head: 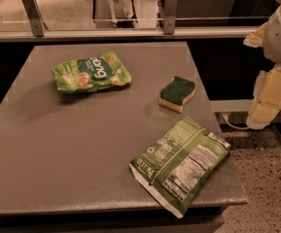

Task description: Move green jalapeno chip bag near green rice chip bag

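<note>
The green jalapeno chip bag [181, 164] lies nearest the camera, flat on the front right corner of the counter [81, 144] with its back up, showing the white nutrition panel and centre seam. Its near corner seems to hang a little over the front edge, though the dim light makes that hard to be sure of. Its long axis runs on a diagonal, from near left to far right. The gripper [269, 98] hangs off beyond the counter's right edge, over the speckled floor [266, 178], apart from everything on the surface. It is spread open. From there the jalapeno bag lies to the left and toward the camera, with its far right end the closest part, so the reach should be short and would meet the bag near that end. The green rice chip bag [91, 73] sits at the far left, well apart from the jalapeno bag, across the bare middle of the counter. A green and yellow sponge [177, 93] rests right of the straight line between them. The carry has not yet begun.
</note>
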Controlling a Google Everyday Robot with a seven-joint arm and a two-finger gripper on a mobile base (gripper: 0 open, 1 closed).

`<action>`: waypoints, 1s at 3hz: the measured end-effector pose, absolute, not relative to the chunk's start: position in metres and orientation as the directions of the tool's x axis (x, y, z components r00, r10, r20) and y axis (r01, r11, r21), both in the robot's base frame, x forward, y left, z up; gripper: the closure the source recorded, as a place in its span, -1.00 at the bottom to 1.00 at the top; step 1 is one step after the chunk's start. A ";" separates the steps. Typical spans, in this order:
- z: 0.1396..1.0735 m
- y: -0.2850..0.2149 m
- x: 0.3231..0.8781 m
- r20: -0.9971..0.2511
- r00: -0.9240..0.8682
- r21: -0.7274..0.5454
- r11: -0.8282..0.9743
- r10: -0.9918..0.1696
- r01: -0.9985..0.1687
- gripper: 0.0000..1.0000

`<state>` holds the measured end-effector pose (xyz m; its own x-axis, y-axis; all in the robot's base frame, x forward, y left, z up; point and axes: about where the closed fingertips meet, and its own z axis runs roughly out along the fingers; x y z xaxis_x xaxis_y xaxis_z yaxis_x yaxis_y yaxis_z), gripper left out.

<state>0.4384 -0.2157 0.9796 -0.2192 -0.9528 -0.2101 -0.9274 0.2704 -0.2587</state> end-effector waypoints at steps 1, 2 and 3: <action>0.980 -0.216 0.438 -0.210 -0.219 -0.259 0.270 -0.953 -0.927 -1.00; 0.966 -0.214 0.439 -0.216 -0.178 -0.251 0.231 -0.960 -0.940 -1.00; 0.953 -0.210 0.430 -0.232 -0.062 -0.240 0.119 -0.971 -0.963 -1.00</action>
<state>0.4304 -0.2099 0.9528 -0.0625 -0.9706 -0.2323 -0.9635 0.1194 -0.2398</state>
